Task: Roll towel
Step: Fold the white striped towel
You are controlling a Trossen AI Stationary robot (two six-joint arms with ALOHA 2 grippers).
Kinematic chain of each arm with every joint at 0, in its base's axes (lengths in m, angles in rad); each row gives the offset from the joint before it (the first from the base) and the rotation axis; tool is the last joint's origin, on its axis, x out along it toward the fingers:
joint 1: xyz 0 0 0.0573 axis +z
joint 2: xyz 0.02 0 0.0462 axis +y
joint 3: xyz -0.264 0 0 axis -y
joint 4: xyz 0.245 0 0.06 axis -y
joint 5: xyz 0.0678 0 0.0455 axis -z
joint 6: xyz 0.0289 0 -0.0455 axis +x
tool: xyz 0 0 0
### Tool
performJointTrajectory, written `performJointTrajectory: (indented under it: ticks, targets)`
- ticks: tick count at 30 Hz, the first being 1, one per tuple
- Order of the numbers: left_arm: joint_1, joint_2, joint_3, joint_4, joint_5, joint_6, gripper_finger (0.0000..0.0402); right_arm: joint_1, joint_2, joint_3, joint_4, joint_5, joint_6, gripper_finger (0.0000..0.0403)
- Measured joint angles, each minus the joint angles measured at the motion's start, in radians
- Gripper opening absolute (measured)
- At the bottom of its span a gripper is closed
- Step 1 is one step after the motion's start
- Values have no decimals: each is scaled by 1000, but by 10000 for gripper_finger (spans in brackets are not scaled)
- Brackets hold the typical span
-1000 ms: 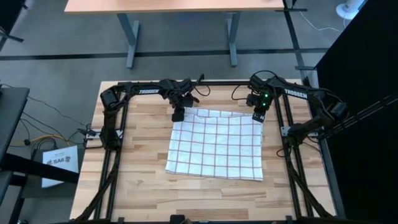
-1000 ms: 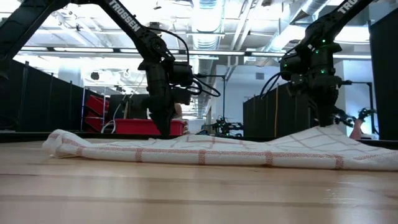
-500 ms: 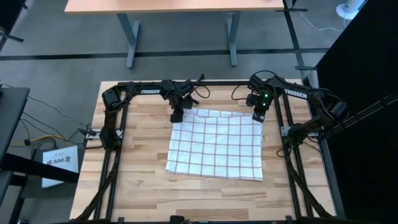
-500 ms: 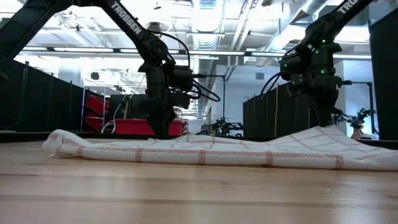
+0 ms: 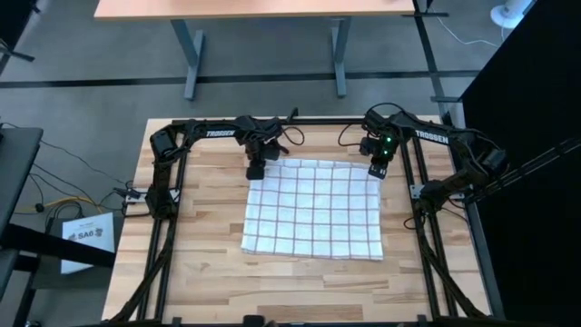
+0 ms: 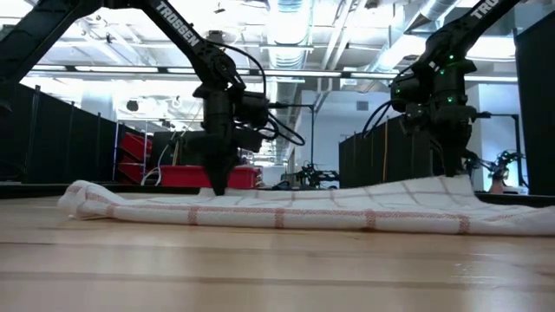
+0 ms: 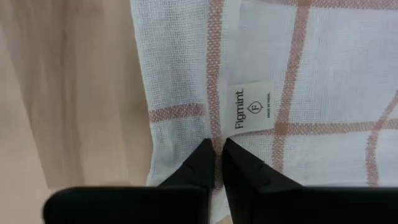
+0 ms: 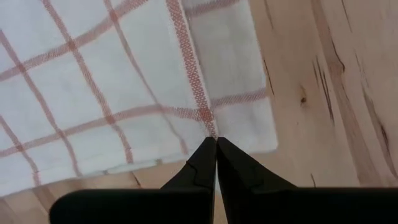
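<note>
In the middle of the bench [image 5: 195, 272] lies the towel [image 5: 313, 220], spread almost flat, its two far corners pinched and lifted slightly. It looks thin, light and limp, so it should sag and crease wherever unsupported; the hemmed far edge near the corners seems the best hold for starting a roll. The left gripper [image 7: 217, 155] has its fingers closed on the far left corner beside a small label [image 7: 253, 106]; the right gripper [image 8: 216, 153] grips the far right corner.

My wooden tabletop [image 5: 209, 227] stands on a grey floor [image 5: 82, 109]. Behind it is another desk [image 5: 263, 9] with grey legs. Across the room I see black walls [image 6: 52, 130], red bins [image 6: 173, 173] and bright ceiling lights [image 6: 286, 26].
</note>
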Motion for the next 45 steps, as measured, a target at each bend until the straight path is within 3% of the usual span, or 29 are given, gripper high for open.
performJointTrajectory:
  ticks: [22, 34, 45]
  targets:
    - [19, -150, 1, -41, -99, -47, 18, -1, -5, 31, 15, 0, 2, 0]
    - [0, -277, 1, -64, -100, -113, 17, 3, -122, 131, -46, 0, 31, 0]
    - [-50, -467, 1, -119, -103, -191, 17, 58, -258, 132, -132, -1, 79, 0]
